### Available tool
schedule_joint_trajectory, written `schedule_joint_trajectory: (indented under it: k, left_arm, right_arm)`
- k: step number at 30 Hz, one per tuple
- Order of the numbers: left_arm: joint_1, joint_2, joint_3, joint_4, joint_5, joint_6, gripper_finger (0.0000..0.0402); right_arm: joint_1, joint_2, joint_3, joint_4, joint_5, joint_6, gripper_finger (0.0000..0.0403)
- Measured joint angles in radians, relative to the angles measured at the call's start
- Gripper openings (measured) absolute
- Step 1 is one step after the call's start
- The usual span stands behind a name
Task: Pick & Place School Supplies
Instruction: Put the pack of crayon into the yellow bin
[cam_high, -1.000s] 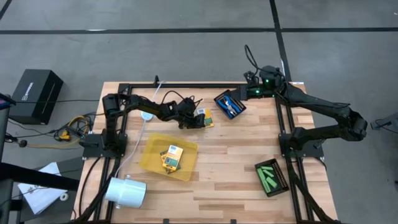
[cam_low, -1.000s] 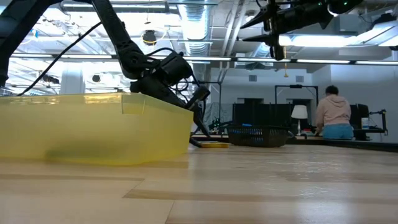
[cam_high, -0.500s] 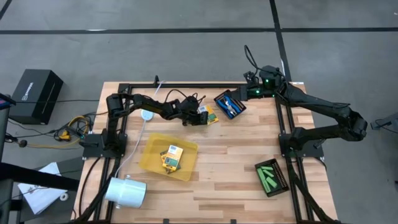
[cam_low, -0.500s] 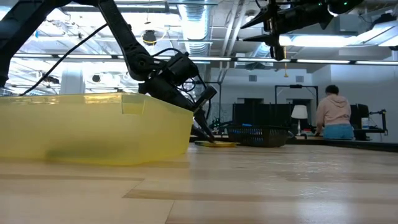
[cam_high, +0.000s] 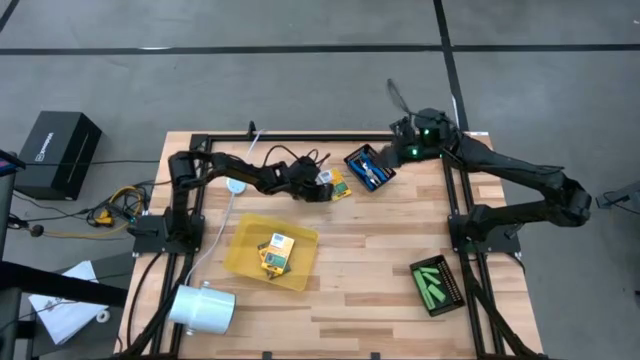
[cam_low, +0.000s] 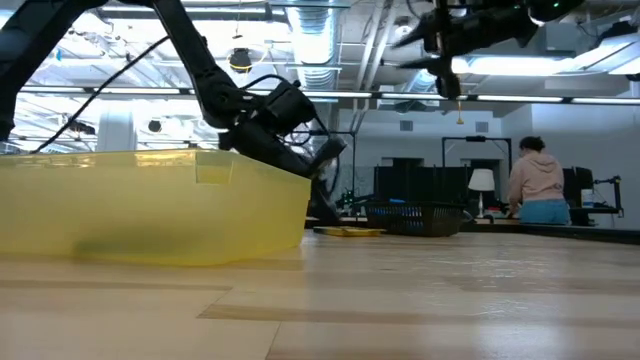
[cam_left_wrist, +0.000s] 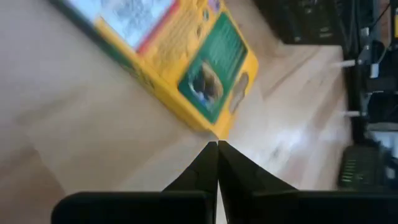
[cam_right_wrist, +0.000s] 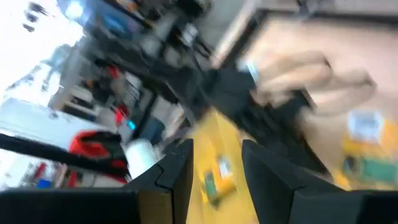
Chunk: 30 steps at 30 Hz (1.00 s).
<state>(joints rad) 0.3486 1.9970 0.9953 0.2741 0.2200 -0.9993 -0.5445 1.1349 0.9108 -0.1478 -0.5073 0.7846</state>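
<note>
Left end effector: we see the left end effector (cam_left_wrist: 217, 144) with its fingers pressed together, empty, its tips just beside the corner of the flat yellow-and-green crayon box (cam_left_wrist: 180, 62).
Crayon box location: it lies on the slatted wooden bench (cam_high: 380, 260), beside the black mesh tray of blue-handled scissors (cam_high: 369, 167).
Right end effector: the right end effector (cam_right_wrist: 214, 155) is spread and hangs high above that tray.
Yellow tray: the shallow translucent yellow tray (cam_high: 250, 235) holds another box (cam_high: 276, 250).
Technique: we judge the fingers must spread before straddling the box's narrow sides; approach low and square.
</note>
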Motion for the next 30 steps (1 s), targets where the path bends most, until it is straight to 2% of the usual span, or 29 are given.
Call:
schedule_joint_trajectory:
  k: [2,4,6,11,16,19,22,25,30]
  left_arm:
    - [0.016,-0.017,0.002,-0.024,-0.003,0.054,0.0001]
    - [0.045,-0.031,0.006,-0.044,0.009,0.093,0.0001]
    - [0.083,-0.031,0.005,-0.05,0.036,0.115,0.0003]
    - [0.186,-0.069,0.009,-0.033,0.083,0.153,0.004]
    - [0.257,-0.102,0.015,-0.029,0.108,0.214,0.0101]
    - [0.282,-0.089,0.029,-0.025,0.186,0.237,0.0124]
    - [0.282,-0.048,0.03,-0.03,0.264,0.252,0.0126]
    - [0.263,-0.022,0.033,-0.047,0.291,0.31,0.0115]
    - [0.26,-0.023,0.044,-0.052,0.289,0.341,0.0094]
  right_arm:
    - [0.033,-0.005,0.0,-0.163,0.033,-0.03,0.0133]
    - [0.083,0.014,0.0,-0.326,0.128,-0.052,0.0138]
    - [0.136,0.045,-0.012,-0.392,0.213,-0.025,0.0146]
    - [0.244,0.052,-0.126,-0.057,0.277,0.228,0.0169]
    - [0.351,0.105,-0.243,0.129,0.47,0.521,0.0187]
    - [0.433,0.167,-0.275,0.236,0.599,0.678,0.0192]
    - [0.501,0.262,-0.267,0.332,0.706,0.792,0.0193]
    - [0.534,0.369,-0.239,0.377,0.771,0.884,0.0191]
    - [0.543,0.545,-0.168,0.461,0.795,0.971,0.0188]
